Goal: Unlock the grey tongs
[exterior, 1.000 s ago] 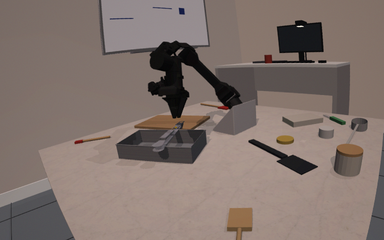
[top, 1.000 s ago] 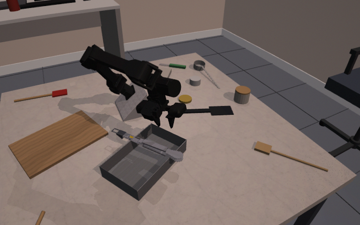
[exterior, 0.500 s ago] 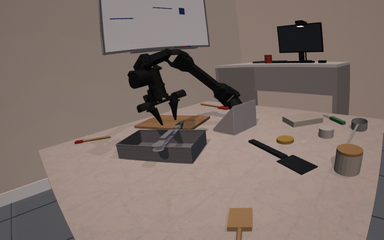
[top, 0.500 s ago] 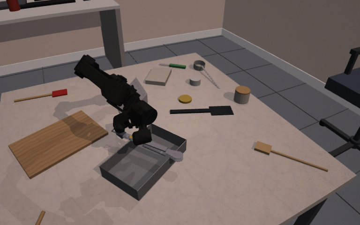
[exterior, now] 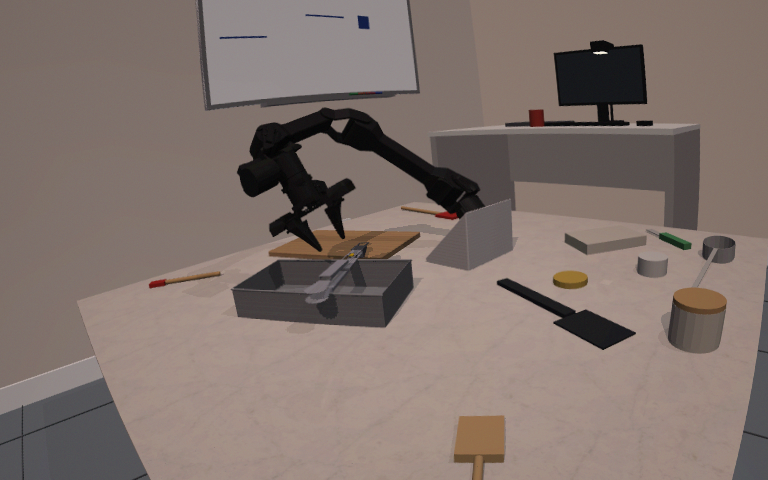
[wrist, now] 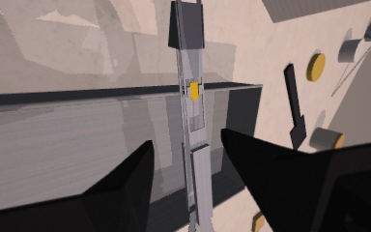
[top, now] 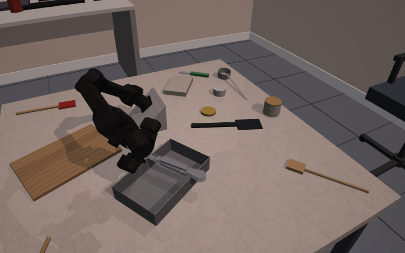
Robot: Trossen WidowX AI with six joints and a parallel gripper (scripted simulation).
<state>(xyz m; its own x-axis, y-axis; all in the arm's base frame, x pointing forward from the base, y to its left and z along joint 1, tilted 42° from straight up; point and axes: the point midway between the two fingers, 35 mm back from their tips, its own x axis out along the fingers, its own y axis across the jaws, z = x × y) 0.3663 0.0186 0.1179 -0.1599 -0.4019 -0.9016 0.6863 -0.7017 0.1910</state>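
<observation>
Black spatula, yellow disc, lidded canister.

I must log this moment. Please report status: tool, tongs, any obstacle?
Tool open, holding nothing, poised above tongs' hinge end. Tongs shut, lying across roasting tin. Wooden board bare. No obstacle seen over tongs.

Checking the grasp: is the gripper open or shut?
Open: the gripper fingers straddle the grey tongs with gaps either side.

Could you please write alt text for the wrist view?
The hand hangs open over the grey tongs, one dark finger on each side, not touching them. The tongs lie across the roasting tin, a yellow lock near their hinge.
</observation>
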